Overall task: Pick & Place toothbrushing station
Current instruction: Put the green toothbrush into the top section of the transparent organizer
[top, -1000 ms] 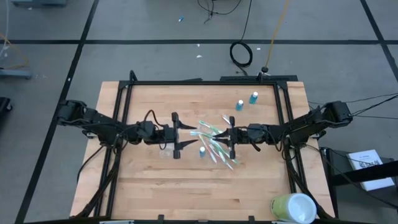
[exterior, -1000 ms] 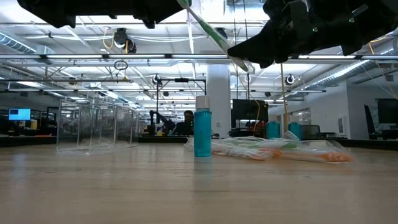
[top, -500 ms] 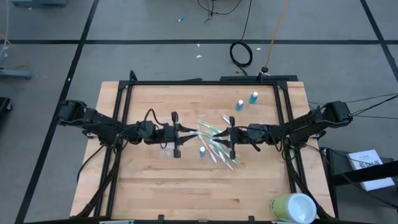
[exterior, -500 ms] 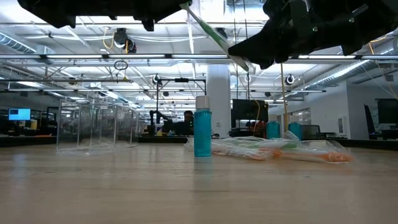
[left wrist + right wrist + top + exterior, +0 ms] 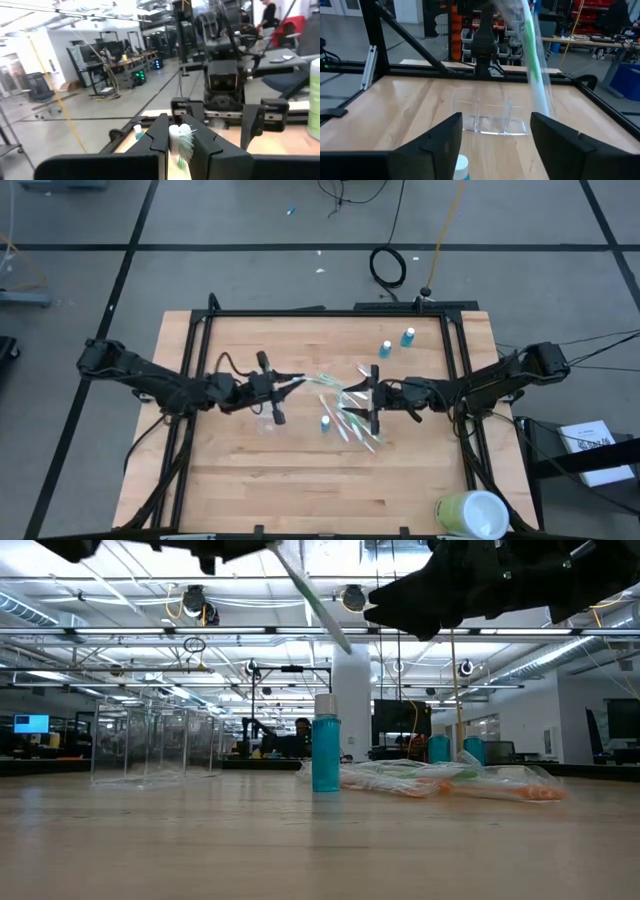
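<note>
My left gripper hangs above the table's middle, shut on a thin white-and-green toothbrush in a clear wrapper. The toothbrush reaches toward my right gripper. That gripper faces it, open, with the toothbrush passing above its fingers and apart from them. Several more toothbrushes lie in a loose heap on the wood. A blue white-capped tube stands upright beside the heap. A clear plastic holder stands on the table below my left gripper. My left gripper pinches the toothbrush's bristle end between its two fingers. The fingers come about level from the table's left and lie along the brush. The toothbrush is lifted clear of the table, and its free end slants down toward my right gripper.
Two more blue tubes stand near the far right of the table. A large pale green-and-white cup lies at the near right corner. A black frame runs around the table top.
My left gripper has shut on the toothbrush, and my right gripper has opened and let it go. My left gripper has then drawn back toward the table's left and risen, turning a little. The toothbrush has gone with it, clear of my right gripper's fingers.
</note>
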`<action>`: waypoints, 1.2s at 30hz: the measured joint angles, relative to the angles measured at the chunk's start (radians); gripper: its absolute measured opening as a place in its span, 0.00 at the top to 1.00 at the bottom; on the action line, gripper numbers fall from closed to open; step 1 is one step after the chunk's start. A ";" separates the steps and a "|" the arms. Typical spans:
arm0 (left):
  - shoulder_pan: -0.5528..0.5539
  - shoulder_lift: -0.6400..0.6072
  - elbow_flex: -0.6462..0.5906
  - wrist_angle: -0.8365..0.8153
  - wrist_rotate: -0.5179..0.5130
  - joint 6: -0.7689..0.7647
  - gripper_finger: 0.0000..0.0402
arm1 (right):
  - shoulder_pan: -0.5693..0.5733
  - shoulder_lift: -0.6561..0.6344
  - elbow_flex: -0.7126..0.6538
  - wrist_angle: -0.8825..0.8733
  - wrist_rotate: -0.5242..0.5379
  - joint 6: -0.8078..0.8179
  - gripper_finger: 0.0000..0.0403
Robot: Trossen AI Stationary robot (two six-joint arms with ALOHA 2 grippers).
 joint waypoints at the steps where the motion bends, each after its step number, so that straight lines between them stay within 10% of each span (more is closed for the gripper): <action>1: -0.007 -0.021 0.001 -0.025 -0.021 -0.001 0.93 | 0.000 -0.009 0.000 -0.003 0.000 0.001 0.41; 19: -0.128 -0.342 0.000 -0.591 -0.452 -0.268 0.95 | 0.000 -0.073 0.000 -0.074 0.000 0.001 0.39; 36: -0.122 -0.429 0.000 -1.032 -0.496 -0.781 0.95 | 0.000 -0.073 0.000 -0.086 0.001 0.001 0.40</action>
